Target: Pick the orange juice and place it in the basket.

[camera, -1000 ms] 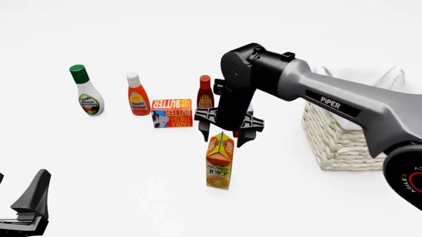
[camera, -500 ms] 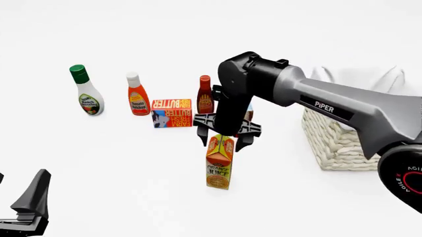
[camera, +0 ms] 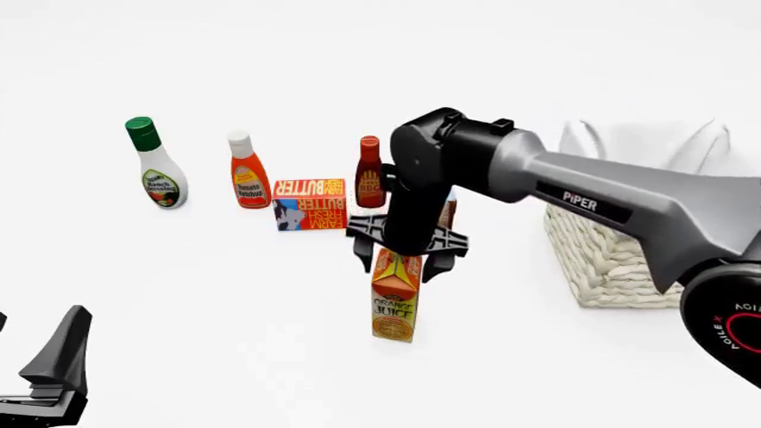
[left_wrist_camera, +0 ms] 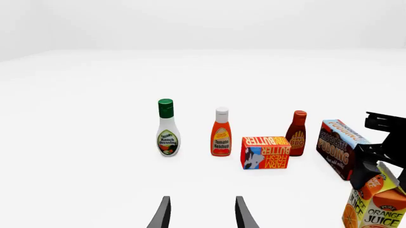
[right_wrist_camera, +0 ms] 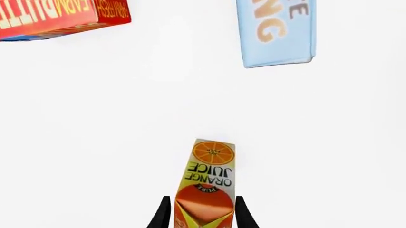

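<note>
Mid-table, the tall orange-and-yellow gable-top juice carton (camera: 396,301) stands upright, well left of the cream wicker basket (camera: 607,259). My right gripper (camera: 401,259) straddles its gable, fingers apart, no contact visible. Carton looks stiff, light, top-heavy; I'd grip flat sides below the gable.

In the front view the right arm (camera: 571,192) covers the juice (camera: 396,299) carton's gable top and most of the pudding box, and hides part of the basket (camera: 607,259), which the right edge cuts off. The left gripper (camera: 48,374) is cut by the bottom corner. In the left wrist view the juice runs off the bottom-right corner. Small label print is unreadable.
</note>
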You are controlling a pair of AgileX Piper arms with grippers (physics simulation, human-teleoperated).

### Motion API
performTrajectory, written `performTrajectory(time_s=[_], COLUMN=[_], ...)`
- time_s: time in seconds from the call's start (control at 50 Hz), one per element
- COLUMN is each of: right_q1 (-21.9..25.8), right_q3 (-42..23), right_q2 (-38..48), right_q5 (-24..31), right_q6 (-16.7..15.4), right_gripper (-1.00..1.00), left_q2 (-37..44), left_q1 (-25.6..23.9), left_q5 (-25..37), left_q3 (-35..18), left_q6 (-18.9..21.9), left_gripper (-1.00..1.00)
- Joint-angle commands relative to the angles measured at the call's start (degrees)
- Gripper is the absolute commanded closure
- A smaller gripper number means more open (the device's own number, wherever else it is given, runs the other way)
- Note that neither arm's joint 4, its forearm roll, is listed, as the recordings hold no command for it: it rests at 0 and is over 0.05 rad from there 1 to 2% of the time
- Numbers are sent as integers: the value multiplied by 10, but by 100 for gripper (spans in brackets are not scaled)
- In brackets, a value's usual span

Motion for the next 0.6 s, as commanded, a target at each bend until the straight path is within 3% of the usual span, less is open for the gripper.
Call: performTrajectory(time_s=[0.02,0.04,0.06,0.22,0.32,0.36,0.6], right_q1=[5,4,-1,10,-9,4,6], right_q3=[24,24,17,21,0,-2,-47], right_q2=[0,1,5,-1,1,-8,-25], right_q5=[-21,-21,-17,-23,0,-1,51], right_q6=[9,7,1,12,-8,2,-7], right_gripper=[-100,-100,100,100,100,100,100], left_q2=[0,0,0,0,1,1,1], left_q1=[1,1,1,1,1,1,1], left_q5=[0,0,0,-1,-2,-2,-2], left_q3=[0,0,0,1,1,1,1], left_q6=[0,0,0,0,0,0,0], left_gripper=[-100,-100,-100,-100,-100,-100,-100])
